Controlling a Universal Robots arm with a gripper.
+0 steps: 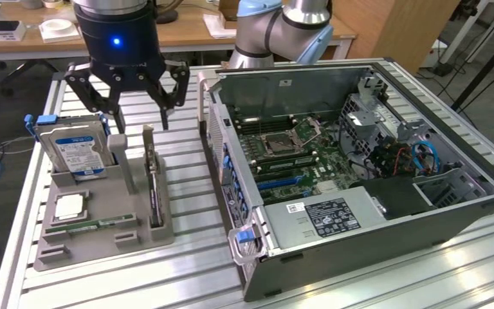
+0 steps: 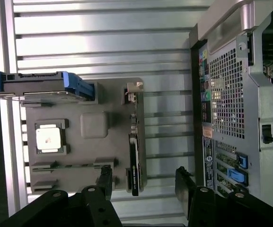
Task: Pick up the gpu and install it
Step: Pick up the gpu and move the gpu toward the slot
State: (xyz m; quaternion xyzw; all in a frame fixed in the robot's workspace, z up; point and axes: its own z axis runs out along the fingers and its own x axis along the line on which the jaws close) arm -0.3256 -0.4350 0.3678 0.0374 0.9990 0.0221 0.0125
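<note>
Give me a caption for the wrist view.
Open jaws hover over the graphics card standing in its gray holder beside the computer.

slotted aluminium tabletop (image 1: pixel 187 277) with two things directly on it: a grey parts tray (image 1: pixel 92 252) toward the exterior view's left, and an open computer case (image 1: pixel 384 254) on its side toward the right, with bare slats between them.

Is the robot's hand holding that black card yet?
No, the hand hangs open above the card, which stands on edge in the tray.
</note>
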